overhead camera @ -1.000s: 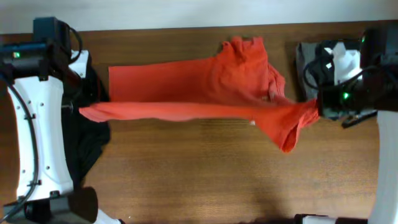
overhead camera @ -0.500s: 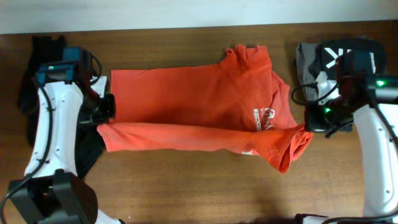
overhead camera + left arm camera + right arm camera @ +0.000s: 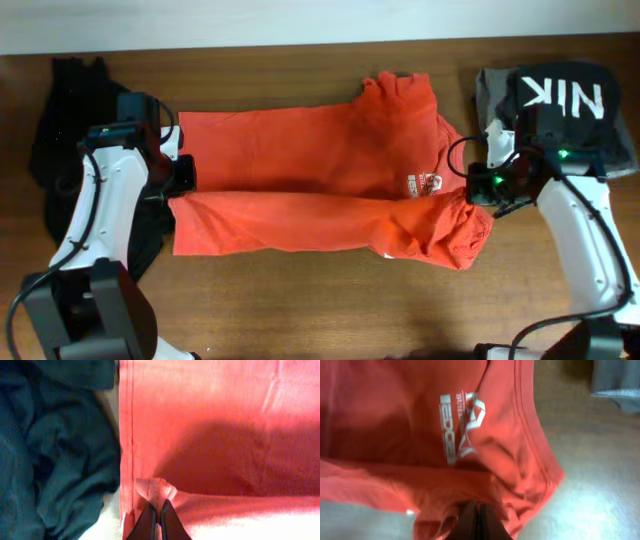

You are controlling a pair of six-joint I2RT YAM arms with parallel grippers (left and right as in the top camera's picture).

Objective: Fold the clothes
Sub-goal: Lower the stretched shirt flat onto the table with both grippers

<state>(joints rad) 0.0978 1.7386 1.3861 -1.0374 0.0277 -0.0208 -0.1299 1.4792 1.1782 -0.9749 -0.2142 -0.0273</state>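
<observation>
The orange-red T-shirt (image 3: 320, 170) lies across the middle of the table, its near part still held up by my grippers. The small white chest print (image 3: 425, 185) shows near the right end. My left gripper (image 3: 183, 178) is shut on the shirt's left hem corner, and the left wrist view shows its dark fingertips (image 3: 156, 519) pinching a pleat of red cloth (image 3: 210, 435). At the right, my right gripper (image 3: 478, 190) is shut on bunched cloth by the sleeve (image 3: 530, 460), next to the print (image 3: 457, 430).
A black shirt with big white letters (image 3: 560, 95) lies on a grey folded garment (image 3: 492, 95) at the back right. A dark garment (image 3: 60, 150) is heaped at the left, under my left arm; it also shows beside the hem (image 3: 55, 455). Bare wood (image 3: 330, 300) runs along the front.
Both grippers have lowered the shirt's held edge. The strip still hangs from the grippers, and the arms have moved inward.
</observation>
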